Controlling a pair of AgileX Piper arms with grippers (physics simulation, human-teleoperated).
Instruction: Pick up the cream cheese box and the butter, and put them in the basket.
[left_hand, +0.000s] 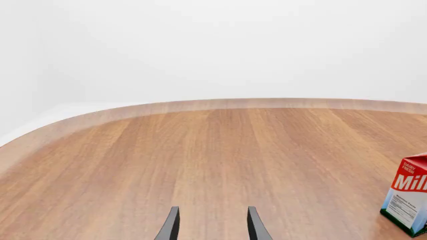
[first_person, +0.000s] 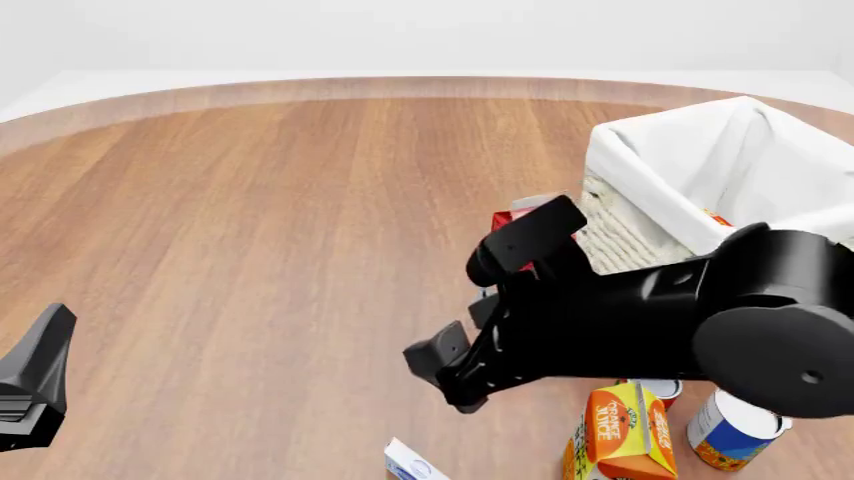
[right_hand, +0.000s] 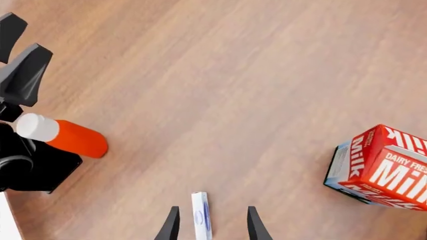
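Cream cheese box (right_hand: 201, 217) stands on edge on the wooden table (right_hand: 220, 90) in the right wrist view, directly between the two dark fingers of the right gripper (right_hand: 211, 225), which are spread wide and not touching it. A red-and-white milk carton (right_hand: 380, 167) stands upright well apart from it, and an orange bottle with a white cap (right_hand: 61, 136) lies beside the black left gripper (right_hand: 20, 65).

From the front, the right gripper (first_person: 447, 378) points down toward the near edge, where only a corner of the cream cheese box (first_person: 407, 463) shows. A sliver of red, the milk carton, peeks out behind the arm, just beside the wicker basket (first_person: 627, 230). An orange juice carton (first_person: 621, 432) and a can (first_person: 730, 430) stand near the front edge. The left gripper (first_person: 34, 385) sits at the near left, its opening hard to judge here.

The left wrist view shows the left gripper (left_hand: 211, 225) with fingers apart, holding nothing, above bare table, the milk carton (left_hand: 408, 201) off to one side.
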